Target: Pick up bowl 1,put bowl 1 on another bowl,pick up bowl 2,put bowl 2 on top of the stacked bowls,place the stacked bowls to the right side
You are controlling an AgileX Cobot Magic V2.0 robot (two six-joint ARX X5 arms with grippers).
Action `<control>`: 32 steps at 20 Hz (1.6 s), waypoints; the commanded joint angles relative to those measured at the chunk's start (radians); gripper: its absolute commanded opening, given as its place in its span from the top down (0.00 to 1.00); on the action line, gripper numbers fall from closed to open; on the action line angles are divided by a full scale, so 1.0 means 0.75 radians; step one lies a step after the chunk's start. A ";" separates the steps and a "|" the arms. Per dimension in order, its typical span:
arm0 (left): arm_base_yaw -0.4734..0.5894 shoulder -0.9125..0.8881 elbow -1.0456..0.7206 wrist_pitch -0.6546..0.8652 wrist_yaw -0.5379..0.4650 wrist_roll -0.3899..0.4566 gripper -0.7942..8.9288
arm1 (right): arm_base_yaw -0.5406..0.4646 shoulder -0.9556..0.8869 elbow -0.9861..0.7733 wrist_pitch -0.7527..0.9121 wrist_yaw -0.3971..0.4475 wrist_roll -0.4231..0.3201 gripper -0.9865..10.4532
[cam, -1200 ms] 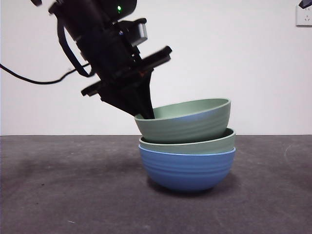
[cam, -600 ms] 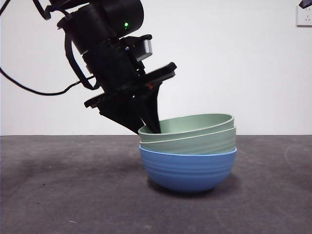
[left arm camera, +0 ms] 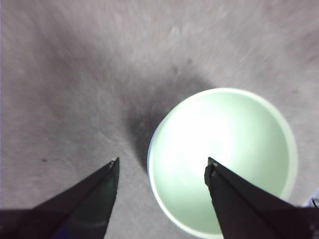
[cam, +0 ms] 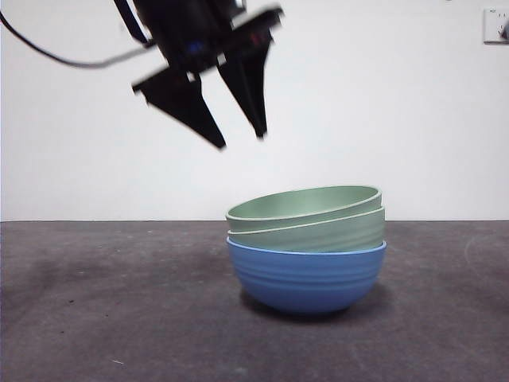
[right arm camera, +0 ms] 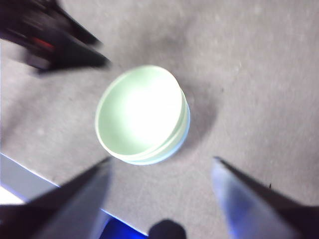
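Note:
Three bowls stand stacked at the table's middle: the blue bowl at the bottom, a pale green bowl in it, and a second pale green bowl on top, slightly tilted. My left gripper hangs open and empty above the stack's left rim, clear of it. In the left wrist view its jaws straddle the top green bowl's edge from above. The right gripper is open, high up to the right of the stack, and holds nothing. The left arm shows beside the stack there.
The dark grey table stretches to both sides of the stack. A wall socket sits on the white wall at the far upper right. A pale table edge shows in the right wrist view.
The left gripper lowered the top green bowl into the stack, let go of its rim and rose up and away. The bowl now rests nested on the other two.

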 commanded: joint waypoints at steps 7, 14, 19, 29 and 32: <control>0.010 -0.431 0.004 -0.240 -0.244 0.085 0.62 | -0.003 0.469 0.001 0.272 -0.004 0.069 0.39; 0.010 -0.701 0.004 -0.375 -0.244 0.084 0.62 | -0.075 0.891 0.001 0.359 -0.103 0.101 0.39; 0.010 -0.752 0.004 -0.415 -0.244 0.079 0.62 | -0.096 0.989 0.001 0.362 -0.150 0.108 0.55; 0.010 -0.752 0.004 -0.413 -0.244 0.068 0.62 | -0.096 0.989 0.001 0.354 -0.219 0.084 0.85; 0.010 -0.752 0.004 -0.415 -0.243 0.068 0.62 | -0.096 0.989 0.001 0.353 -0.219 0.084 0.93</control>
